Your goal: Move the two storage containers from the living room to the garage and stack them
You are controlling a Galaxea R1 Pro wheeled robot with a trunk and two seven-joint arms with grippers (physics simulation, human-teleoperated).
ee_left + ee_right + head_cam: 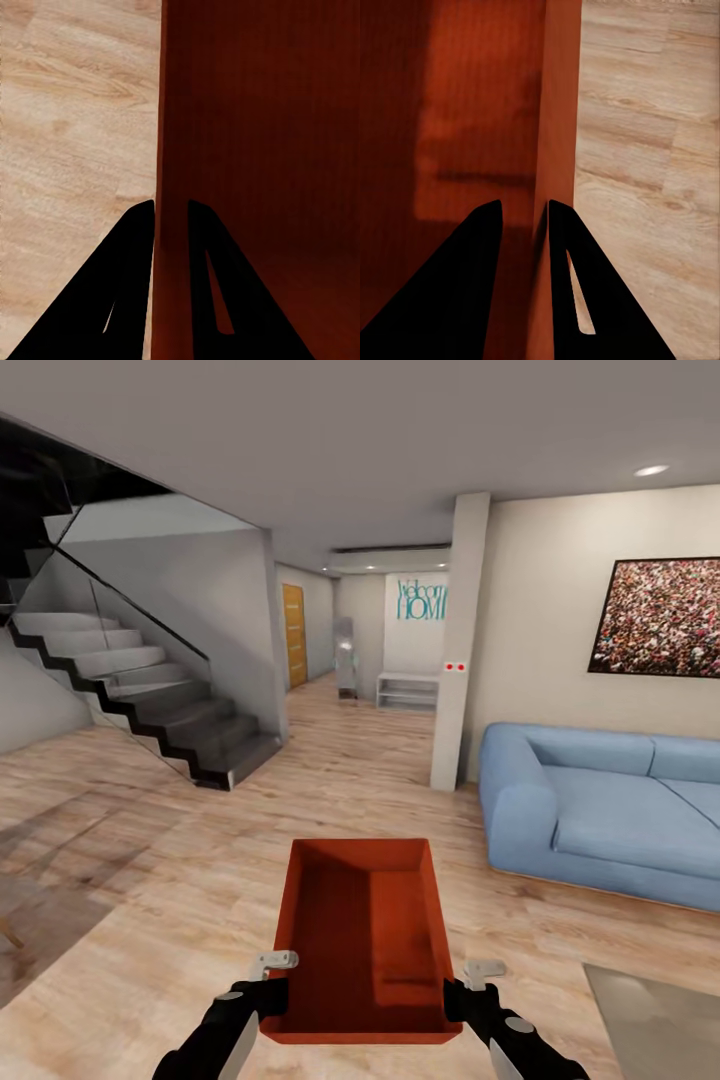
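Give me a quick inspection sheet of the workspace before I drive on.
Surface: light wood plank floor.
Job's things: one orange-red storage container, open top, empty, carried in front of the robot.
Clutter: nothing seen.
Grippers: left gripper clamps the container's left wall; right gripper clamps its right wall, one finger inside, one outside each.
Cables: nothing seen.
Surroundings: blue sofa right, staircase left, pillar, hallway with wooden door ahead.

Glossy black forearms, pale grey wrist brackets, each tool (268, 1000) with tapered black fingers (127, 285)
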